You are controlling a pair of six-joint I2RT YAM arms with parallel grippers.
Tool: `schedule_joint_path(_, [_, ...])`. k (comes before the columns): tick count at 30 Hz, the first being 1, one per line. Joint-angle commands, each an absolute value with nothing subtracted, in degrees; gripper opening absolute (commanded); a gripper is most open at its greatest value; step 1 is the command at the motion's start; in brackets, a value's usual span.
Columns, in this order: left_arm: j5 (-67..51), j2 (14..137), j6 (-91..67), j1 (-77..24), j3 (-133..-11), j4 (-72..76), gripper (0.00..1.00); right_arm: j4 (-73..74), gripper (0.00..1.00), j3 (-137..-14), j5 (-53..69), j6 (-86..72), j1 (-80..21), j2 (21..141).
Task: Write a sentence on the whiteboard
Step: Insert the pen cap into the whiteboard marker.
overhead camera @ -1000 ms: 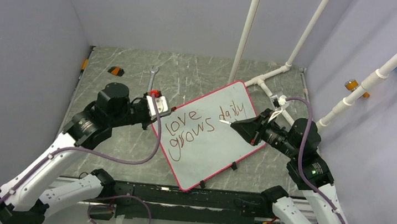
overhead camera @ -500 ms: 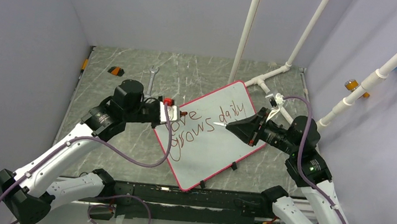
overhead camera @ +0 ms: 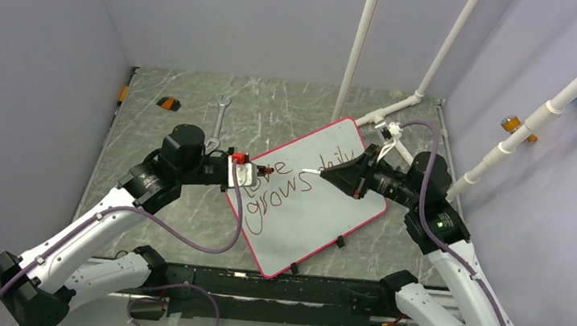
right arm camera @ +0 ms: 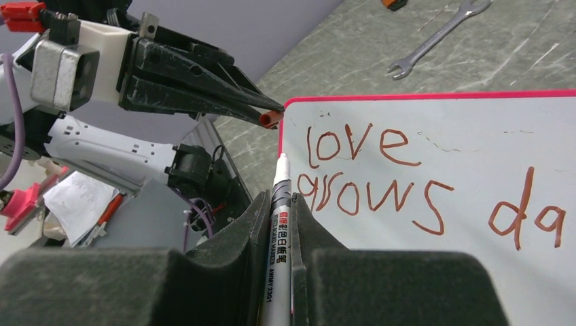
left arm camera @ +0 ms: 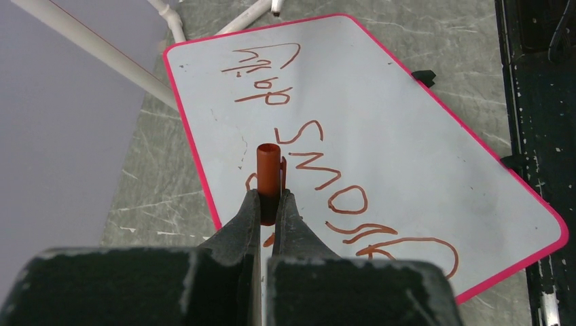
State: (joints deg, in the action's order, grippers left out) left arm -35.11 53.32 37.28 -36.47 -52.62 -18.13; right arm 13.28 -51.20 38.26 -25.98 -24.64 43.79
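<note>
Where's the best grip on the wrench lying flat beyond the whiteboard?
Probably the mid-shank of the wrench, from straight above, jaws across its narrow width: it lies flat on the table, the shank is slim and straight, the heads wider.

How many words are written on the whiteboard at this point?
3. "love" on the top line, "grows" directly below it, and "daily" off to their right, toward the whiteboard's far corner. No other words show in any view.

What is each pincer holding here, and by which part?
Left pincer: the red marker cap, pinched at its base, open end out. Right pincer: the white marker, gripped along its barrel, tip forward.
</note>
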Motion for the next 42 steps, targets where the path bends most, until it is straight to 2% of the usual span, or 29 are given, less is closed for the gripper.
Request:
schedule_joint_path(1, [-37.5, 52.9, 37.5, -36.7, -52.6, -14.6, 0.0, 6.6, 0.0, -53.7, 40.1, -29.0, -25.0, 45.6])
schedule_joint_path(23, [-38.1, 52.7, 35.8, -36.7, -51.9, -13.4, 0.0, 3.4, 0.0, -55.5, 32.1, -28.3, -34.7, 51.9])
schedule_joint_path(42, [-39.4, 52.7, 34.5, -36.7, -51.8, -13.0, 0.0, 3.4, 0.0, -56.3, 29.9, -27.7, -37.2, 54.0])
